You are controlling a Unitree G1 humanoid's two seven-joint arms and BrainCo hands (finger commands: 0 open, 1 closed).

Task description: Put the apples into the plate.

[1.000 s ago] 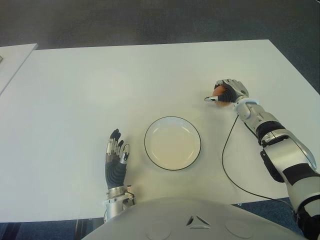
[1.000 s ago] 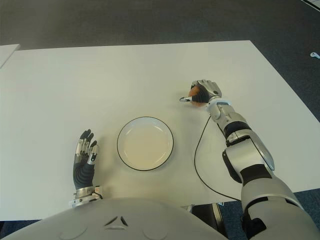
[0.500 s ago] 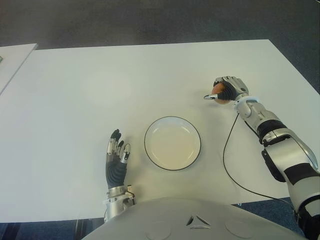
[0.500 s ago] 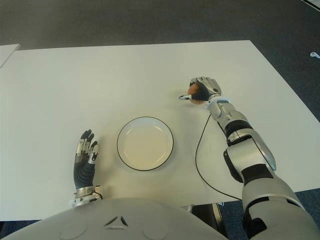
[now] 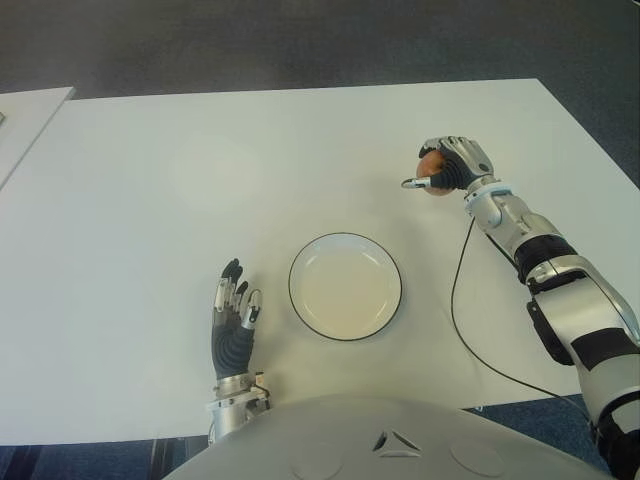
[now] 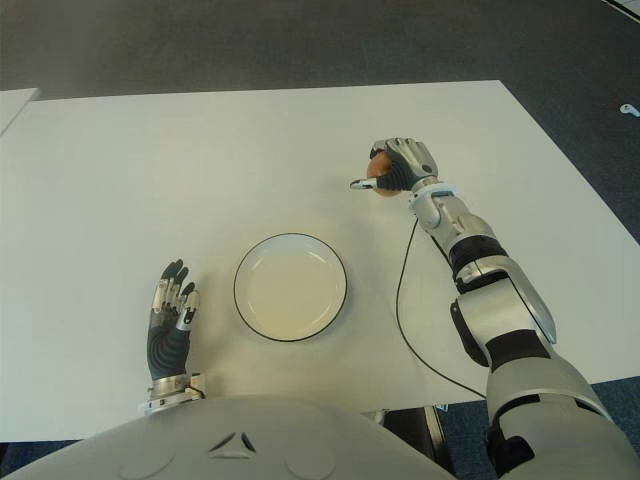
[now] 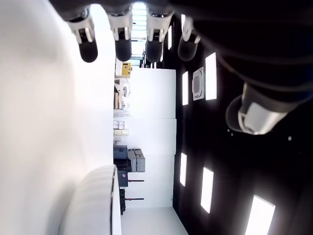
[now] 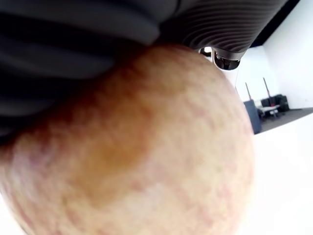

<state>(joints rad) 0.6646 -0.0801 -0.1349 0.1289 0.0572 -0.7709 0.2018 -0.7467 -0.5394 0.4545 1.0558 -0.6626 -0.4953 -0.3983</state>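
Observation:
My right hand (image 5: pixel 447 168) is shut on a reddish-yellow apple (image 5: pixel 431 166), held above the white table (image 5: pixel 200 190) to the right of and beyond the plate. In the right wrist view the apple (image 8: pixel 142 152) fills the picture, pressed against the dark palm. The white plate (image 5: pixel 345 286) with a dark rim stands bare near the table's front edge. My left hand (image 5: pixel 233 316) shows left of the plate, fingers spread and straight, holding nothing.
A black cable (image 5: pixel 460 300) runs from my right wrist across the table toward the front edge, right of the plate. Another white table's corner (image 5: pixel 25 115) shows at the far left. Dark floor (image 5: pixel 300 40) lies beyond the table.
My right hand has risen and moved slightly farther away with the apple in it. The left hand and the plate have stayed still.

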